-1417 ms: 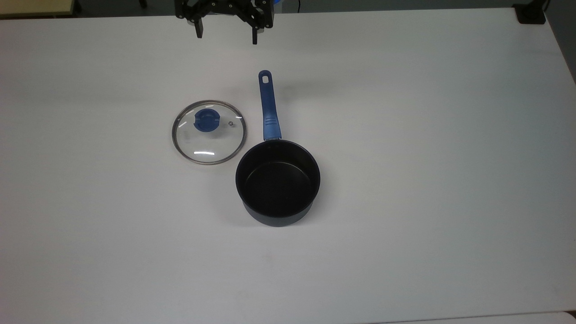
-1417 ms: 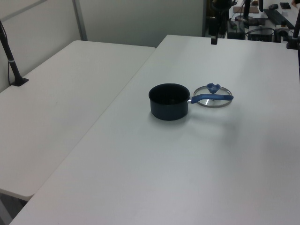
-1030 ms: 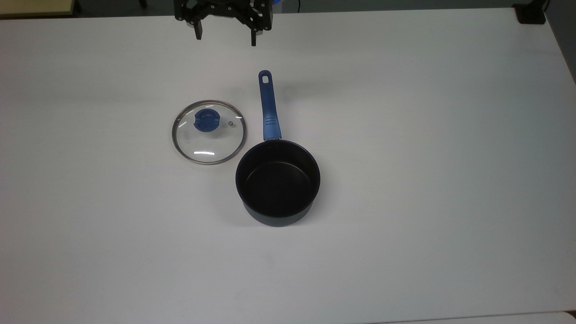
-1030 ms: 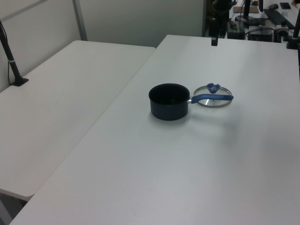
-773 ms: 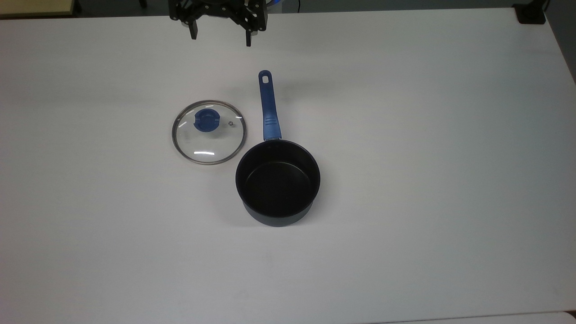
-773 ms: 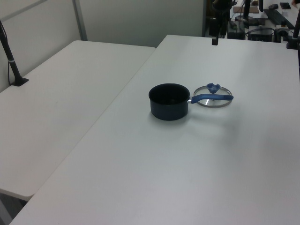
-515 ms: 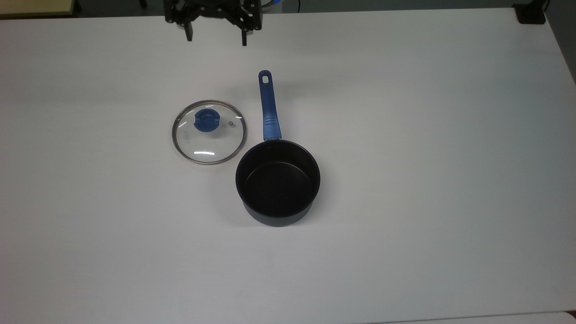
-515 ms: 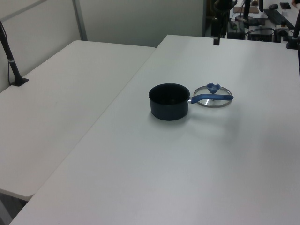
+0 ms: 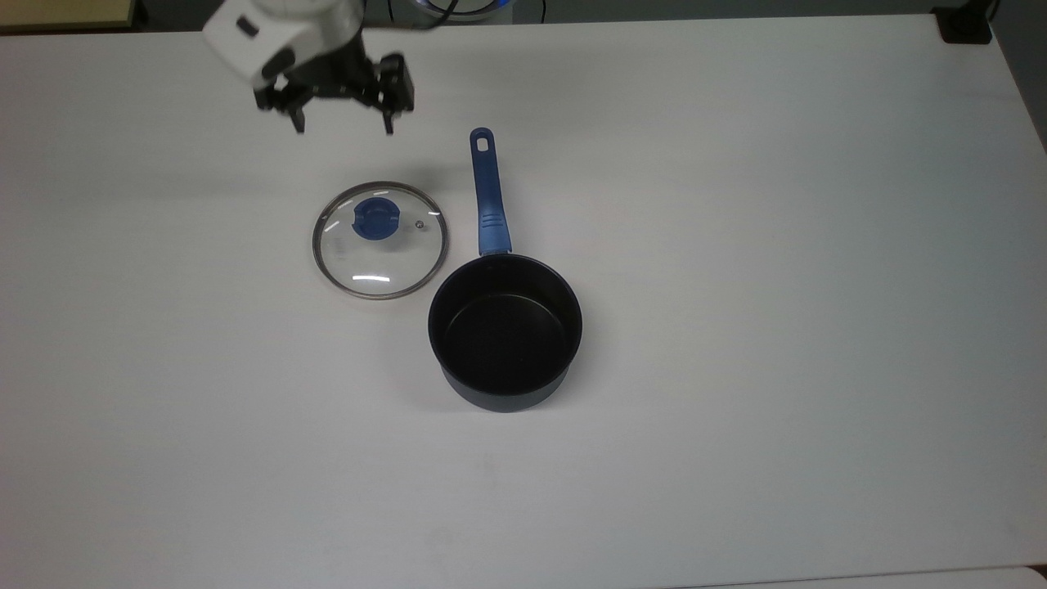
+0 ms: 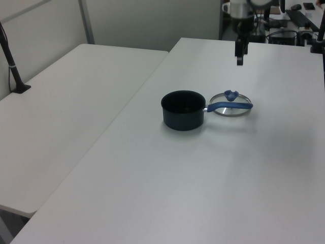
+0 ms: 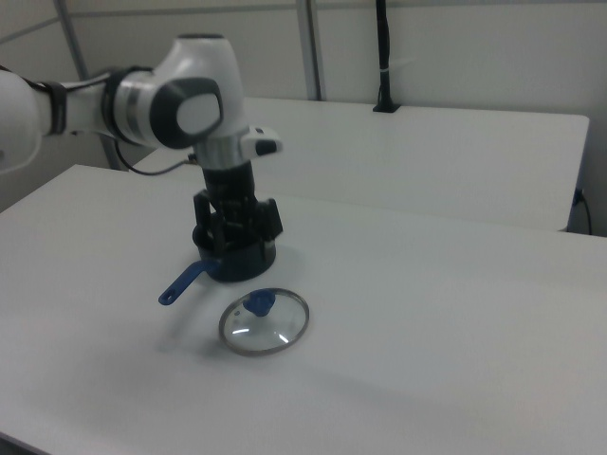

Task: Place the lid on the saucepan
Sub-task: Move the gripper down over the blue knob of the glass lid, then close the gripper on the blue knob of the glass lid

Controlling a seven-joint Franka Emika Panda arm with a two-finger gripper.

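One gripper [image 9: 342,123], fingers apart, hovers beyond the clear glass blue-knobbed lid [image 9: 379,240]; you risk nudging the dark saucepan's [image 9: 505,331] blue handle.

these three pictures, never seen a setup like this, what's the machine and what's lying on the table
The machine is a robot arm, white with a black end effector at its tip: two fingers, spread open here and holding nothing. All three pictures show the same moment. The top view looks straight down on a white table; the left view and right view look across it from opposite sides. On the table lie a clear glass lid with a blue knob, flat and untouched, and beside it a dark saucepan with a long blue handle, uncovered. The end effector hangs above the table near the lid, apart from it.
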